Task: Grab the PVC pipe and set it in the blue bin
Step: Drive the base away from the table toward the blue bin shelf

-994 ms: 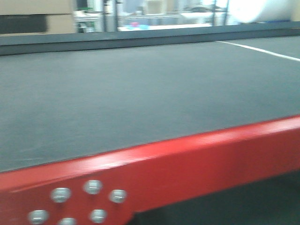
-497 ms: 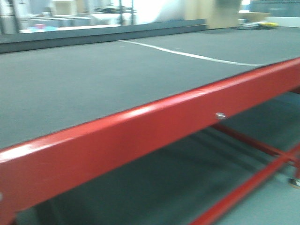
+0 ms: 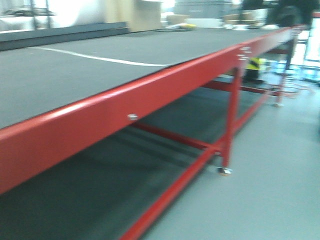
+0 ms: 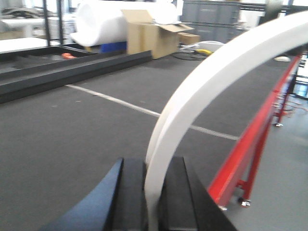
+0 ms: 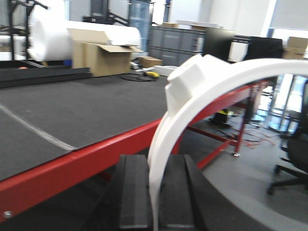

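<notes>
The right gripper (image 5: 154, 192) sits at the bottom centre of its wrist view, its two black fingers (image 5: 134, 192) clamped on the lower end of the PVC pipe (image 5: 192, 82). The pipe is a white curved piece; it rises from between the fingers and arcs to the upper right of the frame, with a thicker block on its outer curve near the top.

The left gripper (image 4: 153, 192) is likewise clenched, grasping a smooth white arc strip (image 4: 202, 82) that sweeps from the bottom centre to the upper right corner of its view.

Both held parts are in the air, clear of the table (image 3: 100, 115), which has a red frame and a dark grey top crossed by a thin white line (image 3: 100, 58). The front view is blurred and shows neither gripper.

A cardboard box (image 4: 149, 36) and a large white roll (image 4: 106, 21) stand beyond the table's far edge
</notes>
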